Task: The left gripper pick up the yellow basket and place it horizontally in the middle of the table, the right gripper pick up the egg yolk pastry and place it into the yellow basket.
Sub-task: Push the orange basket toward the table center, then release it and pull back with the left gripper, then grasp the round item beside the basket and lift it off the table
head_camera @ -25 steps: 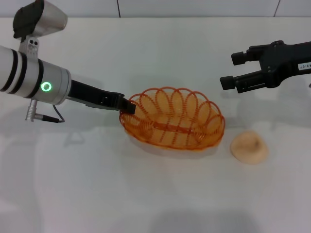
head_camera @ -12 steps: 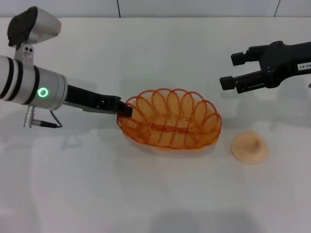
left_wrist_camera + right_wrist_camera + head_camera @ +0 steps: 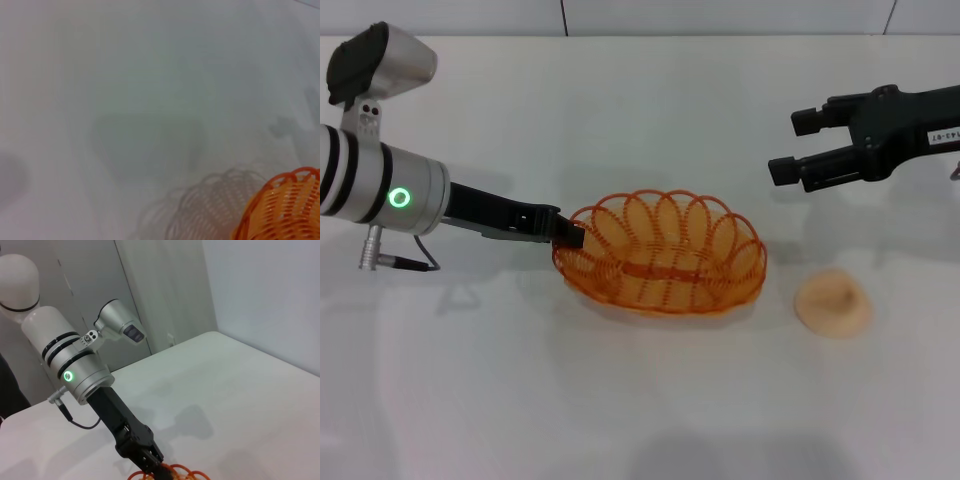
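The yellow basket (image 3: 660,255) lies lengthwise across the middle of the white table (image 3: 620,400). My left gripper (image 3: 570,235) is shut on the basket's left rim; whether the basket rests on the table I cannot tell. The left wrist view shows only one end of the basket (image 3: 282,210) and its shadow. The egg yolk pastry (image 3: 832,302) sits on the table just right of the basket, apart from it. My right gripper (image 3: 793,146) hangs open and empty above and behind the pastry. The right wrist view shows the left gripper (image 3: 150,460) on the basket rim (image 3: 175,472).
A wall with panel seams runs along the table's far edge. The left arm's silver segment with its green light (image 3: 398,198) reaches in from the left. A thin cable hangs under that segment.
The left gripper has drawn the basket a little to the left and toward the table's front. The right gripper and the pastry have stayed put.
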{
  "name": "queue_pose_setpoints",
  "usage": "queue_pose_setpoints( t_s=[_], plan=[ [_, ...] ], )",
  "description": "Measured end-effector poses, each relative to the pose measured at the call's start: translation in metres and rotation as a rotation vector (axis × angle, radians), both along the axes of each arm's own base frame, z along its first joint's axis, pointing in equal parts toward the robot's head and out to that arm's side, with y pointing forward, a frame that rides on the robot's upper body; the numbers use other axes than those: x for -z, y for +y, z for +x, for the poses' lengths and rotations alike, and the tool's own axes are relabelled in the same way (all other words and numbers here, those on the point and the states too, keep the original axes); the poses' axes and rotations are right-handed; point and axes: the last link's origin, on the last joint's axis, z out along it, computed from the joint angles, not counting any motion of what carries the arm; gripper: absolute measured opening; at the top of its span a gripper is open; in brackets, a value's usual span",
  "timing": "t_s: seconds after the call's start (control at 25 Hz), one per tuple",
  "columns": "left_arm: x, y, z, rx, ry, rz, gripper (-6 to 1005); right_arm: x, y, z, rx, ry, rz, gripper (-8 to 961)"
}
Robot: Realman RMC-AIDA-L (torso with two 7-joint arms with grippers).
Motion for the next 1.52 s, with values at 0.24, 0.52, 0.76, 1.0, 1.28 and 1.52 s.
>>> queue_pose_setpoints(
  t_s=[0.24,0.52,0.76,1.0,1.28,1.52],
  plan=[
    [-0.002,0.001,0.003,0.017,-0.003,0.000,101,0.000,0.000,0.000,0.000,0.002,0.001,858],
    [-0.004,0.002,0.007,0.032,-0.023,-0.002,132,-0.001,0.001,-0.001,-0.002,0.004,0.004,857],
    [-0.007,0.003,0.012,0.063,-0.049,0.004,313,-0.001,0.002,-0.001,-0.003,0.003,0.007,857],
    [-0.029,0.007,0.003,0.052,-0.058,0.080,506,-0.001,0.002,0.000,0.003,0.005,0.012,857],
    [-0.073,0.012,-0.013,0.065,-0.028,0.209,717,-0.002,0.003,0.001,0.009,0.007,0.020,856],
    [-0.106,0.020,-0.009,0.191,-0.011,0.291,868,-0.003,0.005,-0.001,0.007,0.007,0.026,856]
  ],
)
